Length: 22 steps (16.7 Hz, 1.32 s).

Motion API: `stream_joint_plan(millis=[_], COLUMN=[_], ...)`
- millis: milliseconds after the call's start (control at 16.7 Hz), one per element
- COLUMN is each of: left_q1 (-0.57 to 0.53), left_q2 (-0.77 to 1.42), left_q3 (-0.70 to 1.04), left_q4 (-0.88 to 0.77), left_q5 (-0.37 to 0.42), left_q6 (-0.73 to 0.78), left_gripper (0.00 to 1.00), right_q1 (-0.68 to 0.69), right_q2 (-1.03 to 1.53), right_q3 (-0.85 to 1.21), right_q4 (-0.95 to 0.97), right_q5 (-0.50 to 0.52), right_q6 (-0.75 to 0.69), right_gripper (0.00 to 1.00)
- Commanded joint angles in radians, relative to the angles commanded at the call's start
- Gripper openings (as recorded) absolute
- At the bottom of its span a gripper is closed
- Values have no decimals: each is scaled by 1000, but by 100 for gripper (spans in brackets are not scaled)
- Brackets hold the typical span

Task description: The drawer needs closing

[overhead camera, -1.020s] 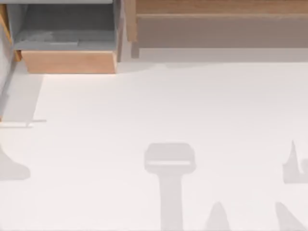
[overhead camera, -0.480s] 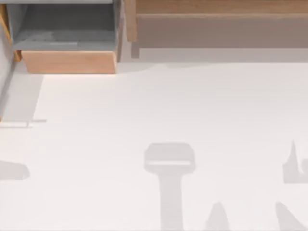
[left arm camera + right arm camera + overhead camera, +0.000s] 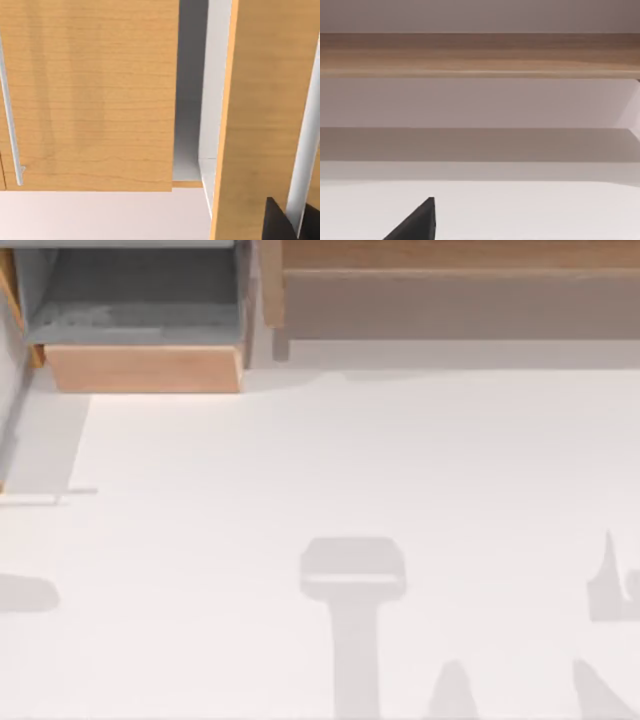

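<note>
In the top view the drawer (image 3: 140,310) sits at the far left, pulled out toward the table. Its grey inside is open to view and its light-wood front panel (image 3: 145,368) faces the near side. In the left wrist view, light-wood panels (image 3: 90,95) stand close ahead with a grey gap (image 3: 190,100) between them. I cannot tell which of these panels belongs to the drawer. A dark tip of my left gripper (image 3: 280,222) shows beside the nearer panel. A dark tip of my right gripper (image 3: 417,222) hangs over the white table, well short of the wood.
A wide tan wooden unit (image 3: 450,255) runs along the far edge to the right of the drawer, also seen as a wooden band (image 3: 480,52). A thin metal bar (image 3: 10,115) crosses one panel. The white table (image 3: 350,460) carries arm shadows along its near edge and at far left.
The shadow at the table's left edge has flattened and drawn back to the left. The drawer's front panel stays where it was.
</note>
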Motion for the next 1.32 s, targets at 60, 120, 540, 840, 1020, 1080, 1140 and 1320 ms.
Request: stream_joint_plan(millis=[60,120,540,840,1020,1080,1140,1320], left_q1=[-6,-17,-118,-115,-135,-146,-158,-191], left_q2=[4,12,88,91,118,132,146,185], left_q3=[12,32,211,213,272,302,335,425], left_q4=[-6,-16,-119,-125,-155,-171,-189,-239], left_q5=[-7,-18,-116,-118,-139,-149,-160,-192], left_q6=[0,0,-5,-6,-5,-6,-7,-10], left_gripper=[0,0,0,0,0,0,0,0], right_q1=[0,0,0,0,0,0,0,0], right_q2=[0,0,0,0,0,0,0,0], right_q3=[0,0,0,0,0,0,0,0], right_q4=[0,0,0,0,0,0,0,0], right_q5=[0,0,0,0,0,0,0,0], right_q6=[0,0,0,0,0,0,0,0], right_gripper=[100,100,100,100,100,100,100,100])
